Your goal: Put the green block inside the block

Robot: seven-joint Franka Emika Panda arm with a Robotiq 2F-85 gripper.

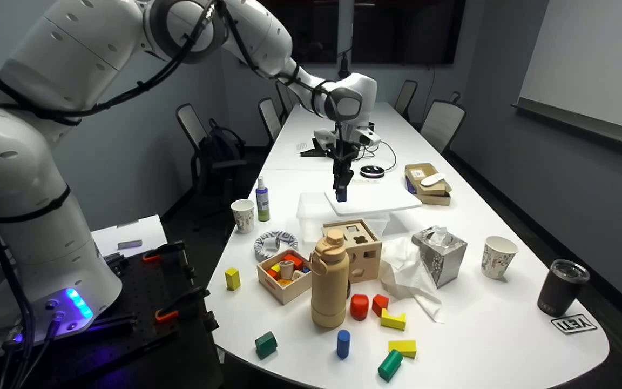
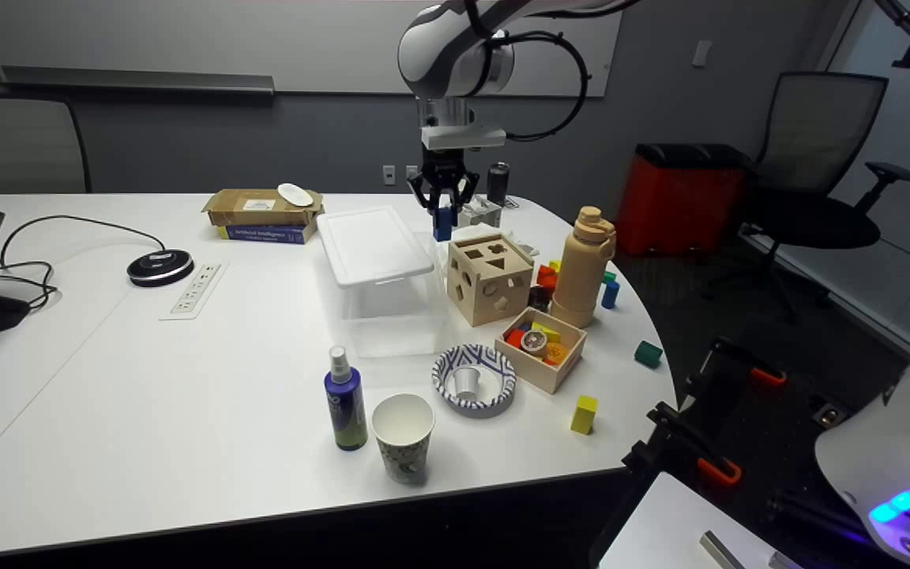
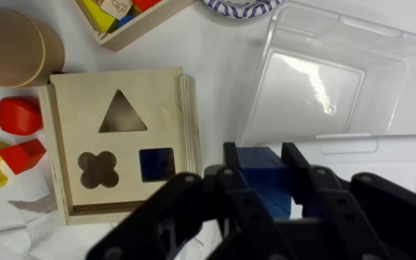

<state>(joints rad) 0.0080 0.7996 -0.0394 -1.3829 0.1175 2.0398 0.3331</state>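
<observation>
My gripper (image 3: pixel 259 153) is shut on a blue block (image 3: pixel 265 180) and holds it in the air. In both exterior views the blue block hangs below the fingers (image 1: pixel 341 195) (image 2: pixel 443 229). The wooden shape-sorter box (image 3: pixel 121 77) stands left of the gripper in the wrist view. Its top has triangle, clover and square holes, and dark blue shows in the square hole. The box also shows in both exterior views (image 1: pixel 365 259) (image 2: pixel 502 292). A dark green block (image 1: pixel 266 344) and a green cylinder (image 1: pixel 390 365) lie on the table, away from the gripper.
A transparent bin (image 3: pixel 309 90) with a white lid (image 3: pixel 381 159) partly over it is beside the box. A tan bottle (image 1: pixel 330 286), a small wooden tray (image 2: pixel 542 375) of blocks, a tissue box (image 1: pixel 440 256), crumpled paper (image 1: pixel 405 270) and a plate (image 2: pixel 475 407) surround it.
</observation>
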